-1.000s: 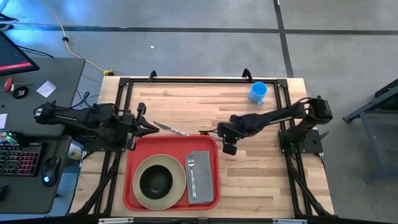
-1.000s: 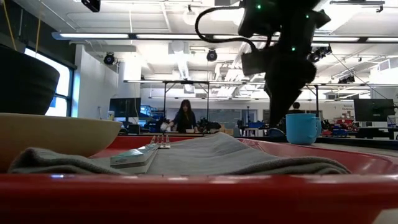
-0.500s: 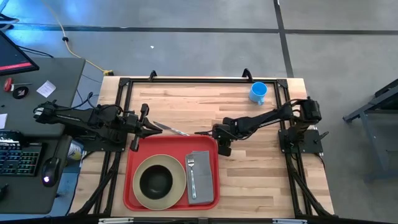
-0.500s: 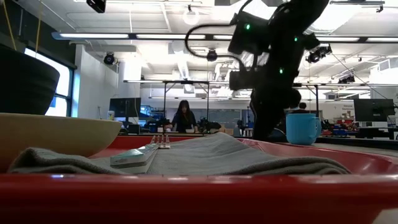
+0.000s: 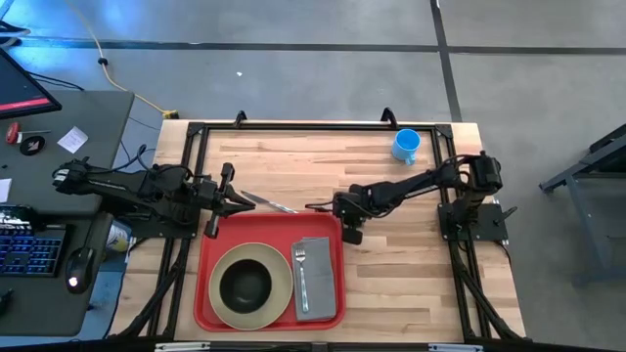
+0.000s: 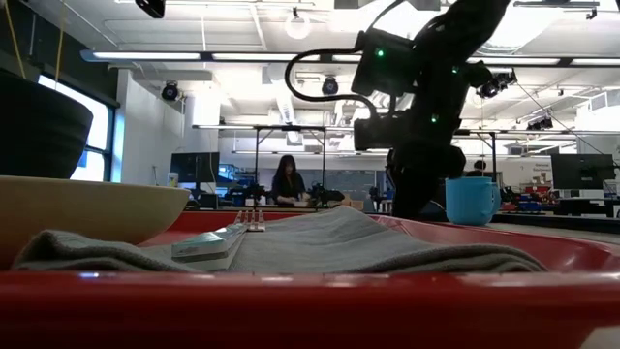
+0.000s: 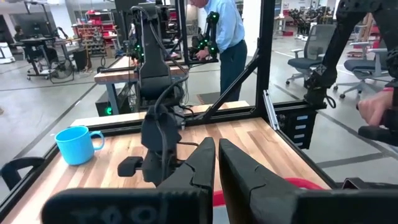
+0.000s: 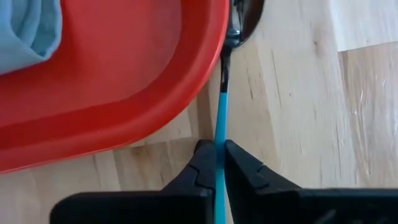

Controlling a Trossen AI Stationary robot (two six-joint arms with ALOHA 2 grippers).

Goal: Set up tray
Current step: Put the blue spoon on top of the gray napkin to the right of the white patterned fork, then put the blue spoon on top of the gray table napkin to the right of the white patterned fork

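The red tray (image 5: 201, 293) sits at the table's near middle and carries a cream plate (image 5: 282, 293) with a dark bowl (image 5: 245, 284), plus a grey napkin (image 5: 319, 288) with a fork (image 5: 301, 272) lying on it. My right gripper (image 5: 334, 207) is at the tray's far right corner, shut on a blue-handled spoon (image 8: 219, 118). A knife (image 5: 272, 203) lies on the wood just beyond the tray's far rim. My left gripper (image 5: 245, 202) is slightly open near the knife's left end, well above the table. My right gripper pinches the spoon's blue handle (image 8: 219, 134) between its two fingers. The fingers come from the table's right and lie along the handle. The spoon's metal bowl (image 8: 244, 17) points ahead of them, right beside the tray's rim (image 8: 208, 68). Whether the spoon is lifted clear cannot be told.
A blue mug (image 5: 406, 145) stands near the table's far right corner, also seen as the blue mug (image 6: 472, 201) in the low view. A black frame (image 5: 293, 127) edges the table. Bare wood lies to the right of the tray. People stand in the room beyond.
My right gripper has moved toward the table's left, to the tray's far right corner, and come down lower. It has closed on the spoon's handle.
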